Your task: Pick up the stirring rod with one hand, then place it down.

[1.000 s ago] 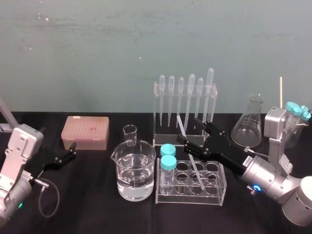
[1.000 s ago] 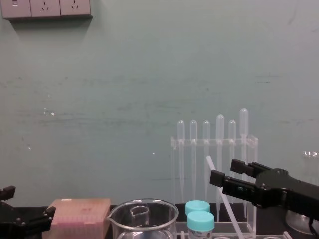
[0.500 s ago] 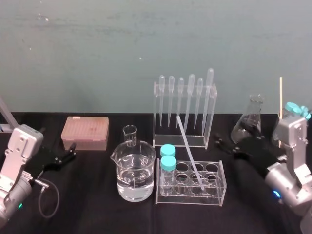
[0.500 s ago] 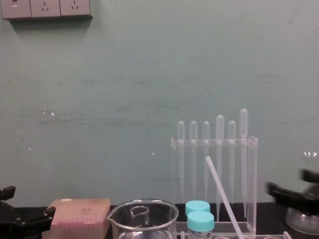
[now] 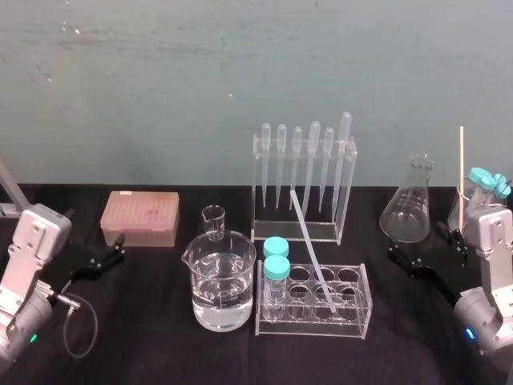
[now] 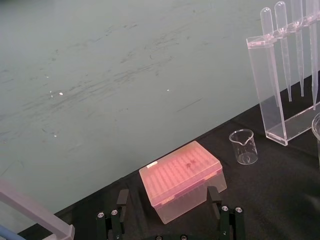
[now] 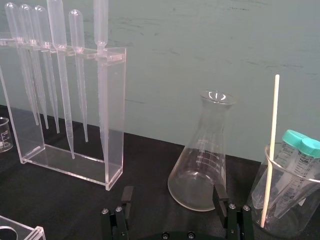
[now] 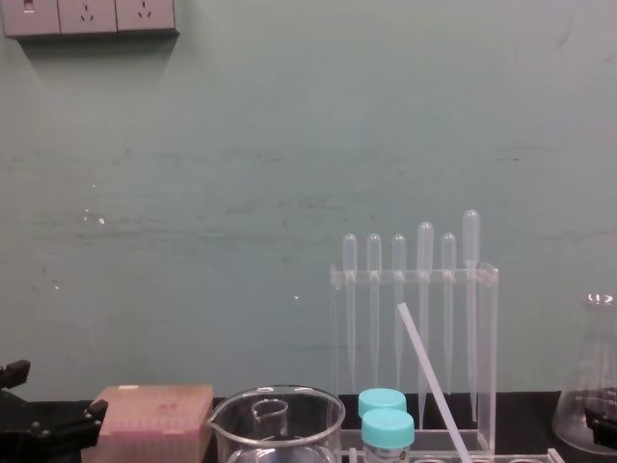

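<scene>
- Plainly, the long thin translucent-white stirring rod (image 5: 313, 250) is gripped by neither claw. It is seen leaning in the clear acrylic test-tube rack (image 5: 314, 327), with its lower end in a well to the right of the capped tubes.
- In the chest view the rod (image 8: 434, 386) is shown side-on, its upper end tilted to the robot's left, in front of the clear acrylic pipette stand (image 8: 487, 367). A strip of white wall sockets (image 8: 89, 14) is also shown there.
- The black two-fingered right gripper (image 5: 417, 245) is seen low at the right, near the clear glass conical flask (image 5: 407, 212). In the right wrist view its fingers (image 7: 219, 194) are spread wide, gripping nothing.
- That view also shows a glass beaker (image 7: 287, 210) holding one pale wooden stick (image 7: 270, 150).
- The black left gripper (image 5: 116, 249) is parked at the far left. In the left wrist view its fingers (image 6: 122, 197) are spread wide, with the pink lidded tip box (image 6: 182, 177) beyond them.
- Counted in the head view:
  - one rod
  - six clear bulb-topped pipettes (image 5: 314, 160)
  - two teal-capped tubes (image 5: 276, 269) in the rack
  - one large beaker of clear liquid (image 5: 223, 281)
  - one small empty beaker (image 5: 213, 222)
  - one flask
</scene>
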{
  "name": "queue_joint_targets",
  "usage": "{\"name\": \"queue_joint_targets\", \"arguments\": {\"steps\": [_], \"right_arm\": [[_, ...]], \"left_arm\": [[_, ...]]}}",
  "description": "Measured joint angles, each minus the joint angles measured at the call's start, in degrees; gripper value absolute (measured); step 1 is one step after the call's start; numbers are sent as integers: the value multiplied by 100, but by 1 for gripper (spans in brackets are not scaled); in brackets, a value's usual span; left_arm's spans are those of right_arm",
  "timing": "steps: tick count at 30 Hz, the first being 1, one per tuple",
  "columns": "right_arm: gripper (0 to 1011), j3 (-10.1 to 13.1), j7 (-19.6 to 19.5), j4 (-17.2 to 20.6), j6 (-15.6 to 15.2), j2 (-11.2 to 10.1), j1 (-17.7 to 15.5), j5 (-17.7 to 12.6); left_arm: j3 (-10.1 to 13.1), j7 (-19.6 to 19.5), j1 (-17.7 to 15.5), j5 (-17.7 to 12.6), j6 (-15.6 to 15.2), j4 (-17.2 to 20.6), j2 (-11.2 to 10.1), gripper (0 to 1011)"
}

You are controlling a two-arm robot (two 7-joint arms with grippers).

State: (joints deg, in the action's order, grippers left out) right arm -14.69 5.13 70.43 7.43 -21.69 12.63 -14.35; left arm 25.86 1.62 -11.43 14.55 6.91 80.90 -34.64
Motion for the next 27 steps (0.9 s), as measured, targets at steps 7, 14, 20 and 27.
{"name": "queue_joint_targets", "arguments": {"steps": [7,14,20,27], "right_arm": [[1004,-5,-9,6,9,-6,-2,10],[1004,-10,-17,11,22,-10,-2,16],[1004,-11,-22,13,27,-12,-2,20],[1004,-12,-24,16,31,-15,-2,22]], "left_arm": [[0,0,0,0,0,0,0,1000],[0,0,0,0,0,0,0,1000],[0,0,0,0,0,0,0,1000],[0,0,0,0,0,0,0,1000]]}}
